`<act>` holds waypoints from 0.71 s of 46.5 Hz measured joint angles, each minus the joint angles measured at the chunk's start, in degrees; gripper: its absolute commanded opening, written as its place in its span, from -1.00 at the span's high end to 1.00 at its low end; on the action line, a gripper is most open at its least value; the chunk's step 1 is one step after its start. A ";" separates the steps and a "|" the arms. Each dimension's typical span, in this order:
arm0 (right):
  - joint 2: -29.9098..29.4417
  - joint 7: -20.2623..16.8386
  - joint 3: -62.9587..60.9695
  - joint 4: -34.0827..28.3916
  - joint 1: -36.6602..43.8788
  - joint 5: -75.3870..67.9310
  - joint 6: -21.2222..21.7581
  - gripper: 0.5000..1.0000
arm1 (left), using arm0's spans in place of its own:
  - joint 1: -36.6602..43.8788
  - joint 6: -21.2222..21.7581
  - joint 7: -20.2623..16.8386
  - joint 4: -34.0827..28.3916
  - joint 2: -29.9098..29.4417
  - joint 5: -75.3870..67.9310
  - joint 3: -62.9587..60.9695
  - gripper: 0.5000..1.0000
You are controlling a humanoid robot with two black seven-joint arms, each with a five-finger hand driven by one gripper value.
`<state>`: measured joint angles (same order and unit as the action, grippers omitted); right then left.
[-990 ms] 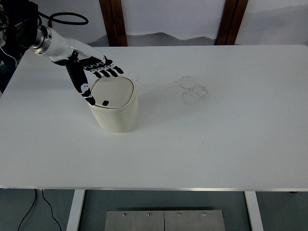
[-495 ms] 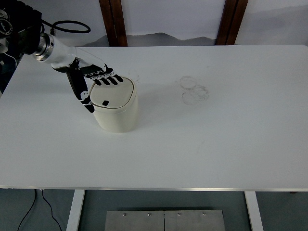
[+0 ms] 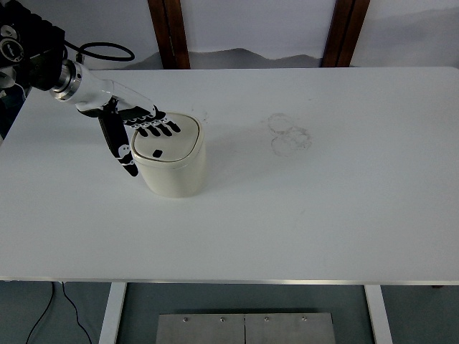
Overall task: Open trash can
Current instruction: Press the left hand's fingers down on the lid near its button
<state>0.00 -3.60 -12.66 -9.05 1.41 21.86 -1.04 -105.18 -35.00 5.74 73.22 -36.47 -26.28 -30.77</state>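
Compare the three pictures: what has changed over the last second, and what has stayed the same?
The left hand lowered a little, its fingers sliding from the bin's far rim onto the lid. It grips nothing. The bin stayed put with its lid shut; the table is unchanged.

White table [image 3: 323,215] fills most of the view. Faint ring marks [image 3: 288,134] on its surface, right of centre. Two dark wooden posts [image 3: 169,32] behind far edge. Black cable [image 3: 57,315] and grey metal plate [image 3: 245,328] on floor below near edge.
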 measured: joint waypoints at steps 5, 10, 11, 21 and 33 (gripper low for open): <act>0.00 0.00 0.00 0.00 0.00 -0.03 0.00 -0.98 | 0.24 0.00 -0.02 0.00 0.00 0.00 0.00 -1.00; 0.00 0.00 0.00 0.00 0.00 -0.03 0.00 -0.98 | 0.50 0.00 -0.03 0.00 0.00 0.00 0.00 -1.00; 0.00 0.00 0.00 0.00 0.00 -0.04 0.00 -0.98 | 0.50 0.00 -0.03 0.00 0.00 0.00 0.00 -1.00; 0.00 0.00 0.00 0.00 0.00 -0.03 0.00 -0.98 | 0.93 -0.01 -0.03 0.00 0.08 0.00 0.00 -1.00; 0.00 0.01 0.00 0.00 0.00 -0.04 0.00 -0.98 | 1.46 0.00 -0.03 0.00 0.05 0.00 0.00 -1.00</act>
<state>0.00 -3.58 -12.66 -9.05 1.41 21.81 -1.05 -103.72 -35.00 5.71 73.22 -36.42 -26.28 -30.77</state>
